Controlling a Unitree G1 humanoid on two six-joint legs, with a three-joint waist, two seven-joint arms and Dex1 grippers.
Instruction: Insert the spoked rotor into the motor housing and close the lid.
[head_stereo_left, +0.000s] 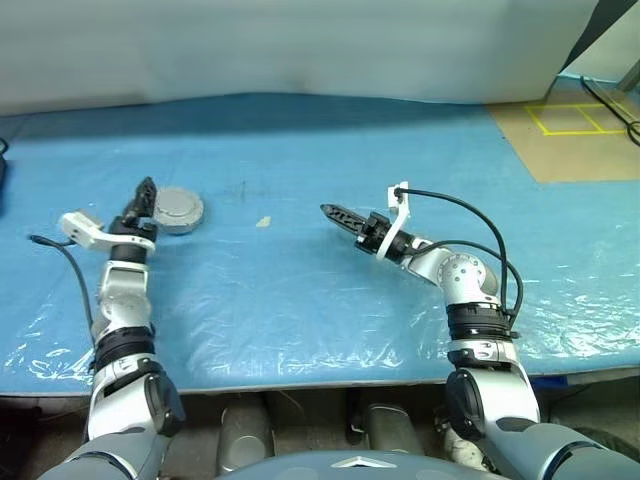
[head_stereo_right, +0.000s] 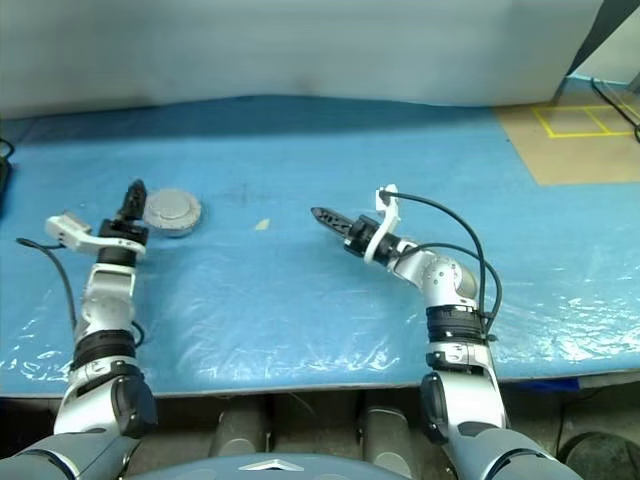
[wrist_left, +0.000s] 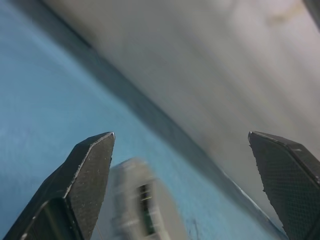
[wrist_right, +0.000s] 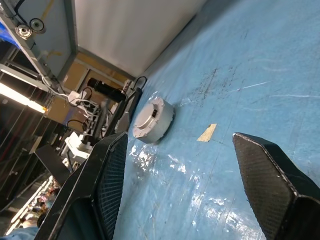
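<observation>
Housing: closed grey puck (head_stereo_left: 178, 210) on the bench (head_stereo_left: 300, 290), just beside the left jaws (head_stereo_left: 146, 192), well apart from the right jaws (head_stereo_left: 335, 213).
Jaws: both pairs apart, empty.
Right wrist view: paper scrap (wrist_right: 206, 132) near the puck.

blue table cover (head_stereo_left: 300, 300) (glossy), white wall (head_stereo_left: 300, 45)

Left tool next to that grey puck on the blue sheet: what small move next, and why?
Probably draw the left tool back from the motor housing. Its fingers stand wide open with nothing between them, and the lid already sits on the housing, so the assembly looks closed. The right tool hangs open and empty, apart.
</observation>
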